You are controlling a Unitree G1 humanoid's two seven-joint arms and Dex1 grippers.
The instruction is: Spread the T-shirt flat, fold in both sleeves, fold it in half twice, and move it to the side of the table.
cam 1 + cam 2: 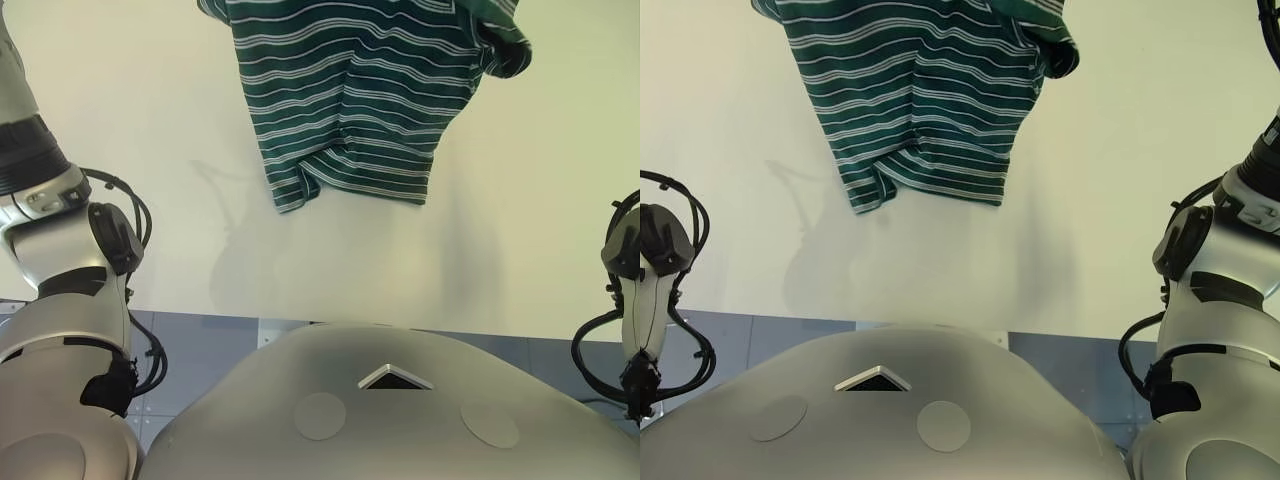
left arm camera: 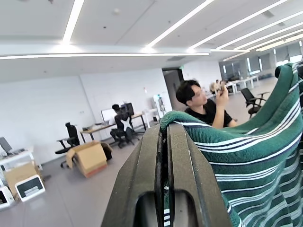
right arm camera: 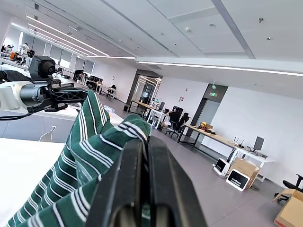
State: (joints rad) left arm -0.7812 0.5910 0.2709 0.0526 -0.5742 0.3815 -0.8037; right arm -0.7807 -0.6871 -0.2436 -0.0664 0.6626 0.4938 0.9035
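A dark green T-shirt with thin white stripes (image 1: 350, 100) hangs in the air over the white table (image 1: 520, 220), its hem dangling crumpled just above the far half of the surface. In the left wrist view my left gripper (image 2: 164, 138) is shut, with a fold of the T-shirt (image 2: 255, 156) pinched between its black fingers. My right gripper (image 3: 144, 147) is likewise shut on another edge of the T-shirt (image 3: 80, 165). Farther off in the right wrist view, the left gripper (image 3: 78, 96) holds the other corner at about the same height.
The near half of the table lies bare below the shirt, up to its front edge (image 1: 300, 318), with grey floor beyond it. Both forearms rise at the table's left and right sides. Behind is an office with desks and cardboard boxes (image 2: 90, 158).
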